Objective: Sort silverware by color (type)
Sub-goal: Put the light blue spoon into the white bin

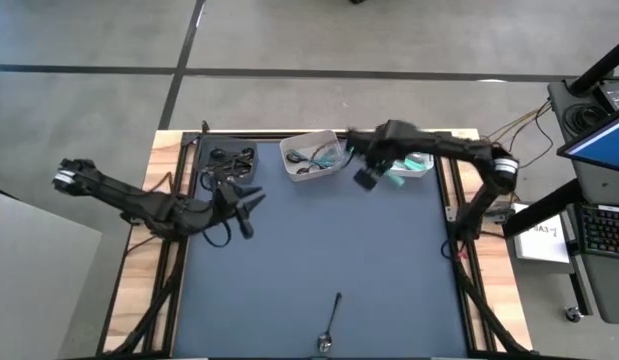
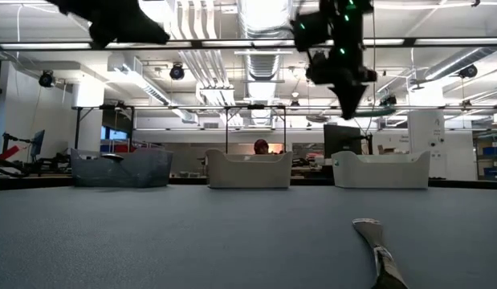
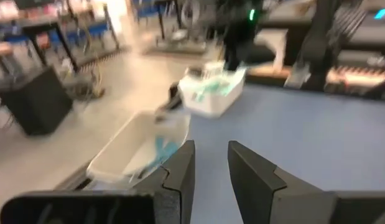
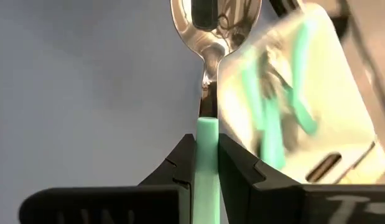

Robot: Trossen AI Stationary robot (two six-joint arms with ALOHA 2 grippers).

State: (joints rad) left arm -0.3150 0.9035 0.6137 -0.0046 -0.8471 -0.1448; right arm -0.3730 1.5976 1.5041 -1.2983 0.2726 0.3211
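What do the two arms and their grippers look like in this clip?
Both arms are dark, nearly black, jointed links with loose black cables. A white band rings the left arm near its outer joint and the right arm near its elbow. The left gripper and right gripper have angular, matte black wedge-shaped fingers.

Left tool (image 3: 211,171): fingers apart, nothing between them.
Near white bin (image 3: 127,146): teal-handled silverware (image 3: 161,148) inside.
Far white bin (image 3: 214,93): on blue tabletop (image 3: 304,130).
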